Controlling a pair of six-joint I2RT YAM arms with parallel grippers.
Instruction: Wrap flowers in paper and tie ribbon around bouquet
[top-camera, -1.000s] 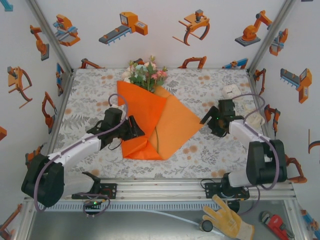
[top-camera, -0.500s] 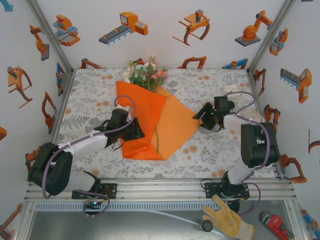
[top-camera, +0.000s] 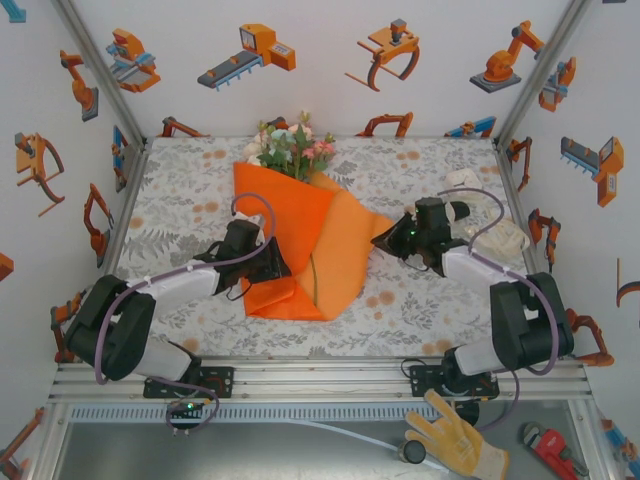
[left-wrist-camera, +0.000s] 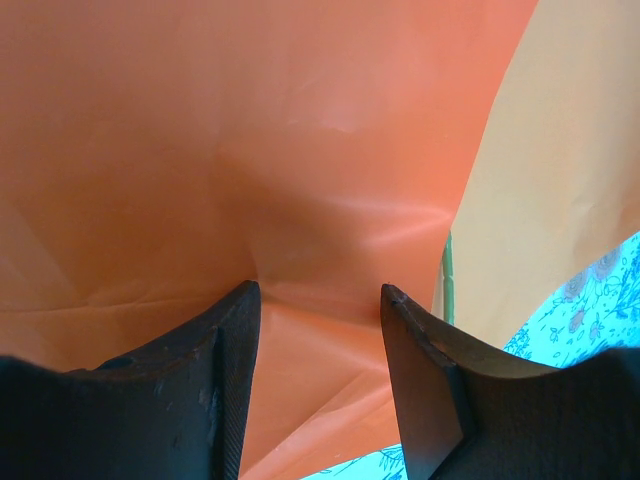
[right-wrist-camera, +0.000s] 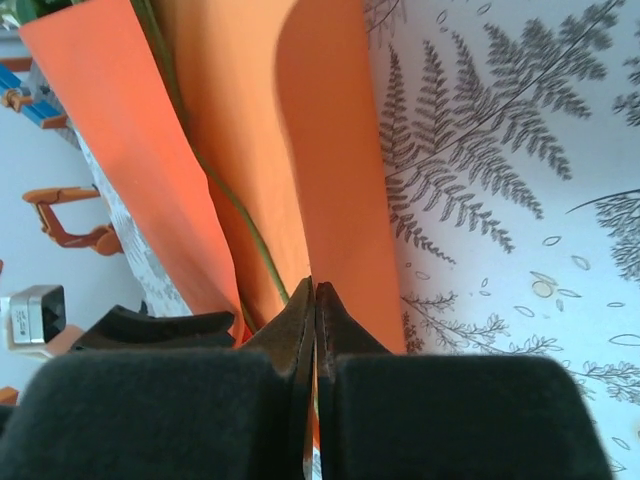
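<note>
The orange paper (top-camera: 300, 230) lies mid-table with its left flap folded over the green stems (right-wrist-camera: 240, 220). The flowers (top-camera: 293, 150) stick out at its far end. My left gripper (top-camera: 275, 262) rests on the folded flap; in the left wrist view it (left-wrist-camera: 320, 292) is open, with creased paper (left-wrist-camera: 300, 150) under and between the fingers and a stem (left-wrist-camera: 448, 285) just to the right. My right gripper (top-camera: 388, 238) is shut on the paper's right corner, which is lifted and curls inward (right-wrist-camera: 330, 130). A cream bundle, probably the ribbon (top-camera: 505, 240), lies at the right edge.
A small white box (top-camera: 463, 181) sits at the far right of the floral tablecloth (top-camera: 430, 300), close behind the right arm. Printed walls close in three sides. A yellow glove (top-camera: 455, 435) and a red wrench (top-camera: 555, 452) lie below the front rail.
My right gripper moved left to the paper's right corner and shut on it; the corner is now raised and pulled inward. The left gripper came down onto the flap.
</note>
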